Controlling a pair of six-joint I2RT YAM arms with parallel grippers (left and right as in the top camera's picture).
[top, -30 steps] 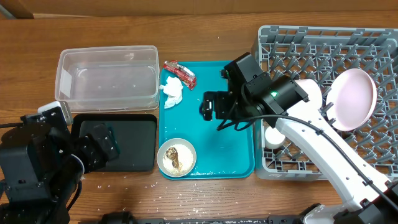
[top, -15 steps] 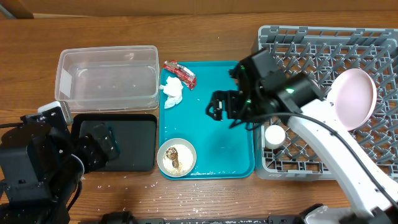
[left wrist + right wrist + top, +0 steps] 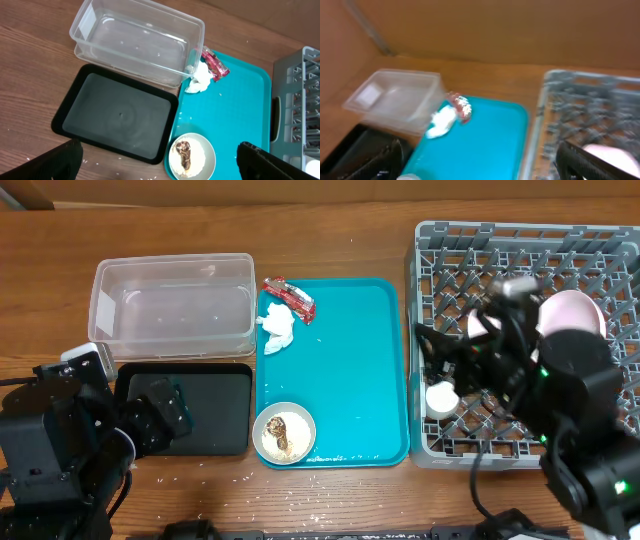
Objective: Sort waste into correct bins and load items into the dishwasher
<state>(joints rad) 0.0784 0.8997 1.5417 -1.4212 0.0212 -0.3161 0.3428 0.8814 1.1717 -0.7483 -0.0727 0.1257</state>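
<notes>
Left hand (image 3: 157, 150) and right hand (image 3: 477, 152) both wide; crumpled tissue (image 3: 277, 328) and snack wrapper (image 3: 290, 295) at the teal tray's (image 3: 350, 360) eleven o'clock.

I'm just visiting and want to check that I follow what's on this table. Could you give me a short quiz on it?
1. True or false: the crumpled tissue lies inside the clear tub.
2. Where is the white cup? A) in the dish rack B) on the black tray C) in the clear tub
3. Fill in: the bowl of food scraps sits on the ___ tray.

Key: 1 false, it lies on the teal tray; 2 A; 3 teal.
</notes>
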